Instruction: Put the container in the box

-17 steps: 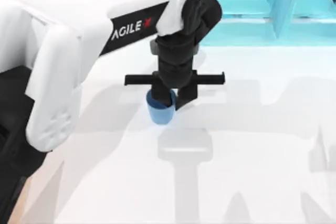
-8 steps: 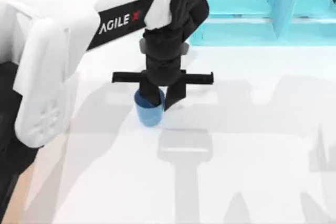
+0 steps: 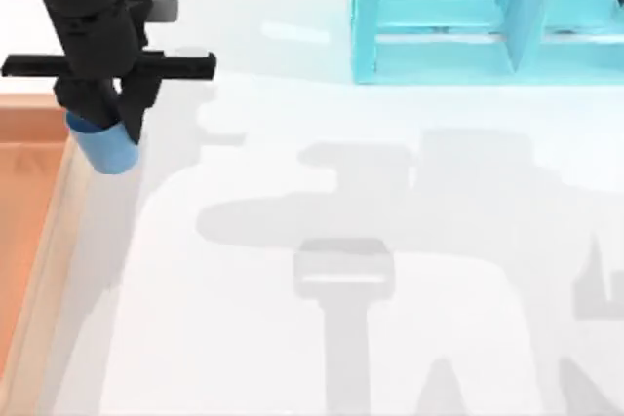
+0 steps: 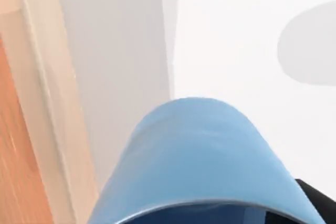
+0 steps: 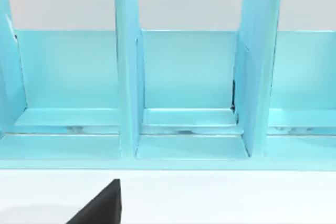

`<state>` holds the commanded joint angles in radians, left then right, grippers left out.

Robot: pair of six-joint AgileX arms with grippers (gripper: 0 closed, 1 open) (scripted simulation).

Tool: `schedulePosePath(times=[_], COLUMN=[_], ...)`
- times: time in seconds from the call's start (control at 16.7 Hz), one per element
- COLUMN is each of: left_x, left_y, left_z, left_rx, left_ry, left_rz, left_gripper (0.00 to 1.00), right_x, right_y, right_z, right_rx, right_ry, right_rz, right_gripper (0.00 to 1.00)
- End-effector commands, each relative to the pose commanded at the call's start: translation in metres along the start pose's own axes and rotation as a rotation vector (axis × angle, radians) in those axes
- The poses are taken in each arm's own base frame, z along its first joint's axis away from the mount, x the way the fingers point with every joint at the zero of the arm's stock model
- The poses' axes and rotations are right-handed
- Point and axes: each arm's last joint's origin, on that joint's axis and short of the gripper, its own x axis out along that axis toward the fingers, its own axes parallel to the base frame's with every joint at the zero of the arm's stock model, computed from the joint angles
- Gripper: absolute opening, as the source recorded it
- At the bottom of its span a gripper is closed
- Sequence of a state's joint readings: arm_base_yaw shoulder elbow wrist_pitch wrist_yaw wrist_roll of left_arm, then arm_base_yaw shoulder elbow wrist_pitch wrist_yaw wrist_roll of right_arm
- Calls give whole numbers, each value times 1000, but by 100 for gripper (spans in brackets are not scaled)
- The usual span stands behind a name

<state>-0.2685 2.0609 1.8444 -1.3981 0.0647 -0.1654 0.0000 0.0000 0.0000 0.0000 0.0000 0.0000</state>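
**Cup carried to box edge, not in yet**

Change: over the last second the left gripper (image 3: 102,114) went from mid-table to the far left side, taking the cup (image 3: 105,146) with it. Cup is off the table and hanging under the jaws, which are closed on its rim: one finger inside, one outside, narrow gap.

Position now: in the top view the cup sits just beside the box (image 3: 49,231) rim, still over white table or right at the tan wall, not over the orange floor. The left wrist view agrees: cup (image 4: 202,161) in the foreground, box wall (image 4: 44,103) to one side of it.

Meaning: transport mostly done. My read is that it needs a bit more leftward travel to clear the wall, then lower and release. Risk is clipping the rim if it drops early.

Right arm parked, facing the cyan shelf (image 5: 189,93); can't tell its jaw state.
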Motion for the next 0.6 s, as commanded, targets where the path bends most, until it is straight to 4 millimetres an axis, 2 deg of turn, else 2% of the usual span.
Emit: schedulePosePath(times=[0.18, 0.3, 0.42, 0.6], left_x=[-41, -56, -60, -51], left_y=[65, 98, 121, 145], left_z=[-25, -44, -60, -75], left_rx=[-13, -28, -40, -61], left_ry=[-93, -130, -133, -91], left_rz=[-7, 6, 24, 49], left_gripper=[0, 0, 0, 0], right_x=[0, 0, 0, 0], right_y=[0, 0, 0, 0], right_z=[0, 0, 0, 0], right_rx=[0, 0, 0, 0], right_ry=[0, 0, 0, 0], right_rz=[0, 0, 0, 0], right_gripper=[100, 100, 100, 100])
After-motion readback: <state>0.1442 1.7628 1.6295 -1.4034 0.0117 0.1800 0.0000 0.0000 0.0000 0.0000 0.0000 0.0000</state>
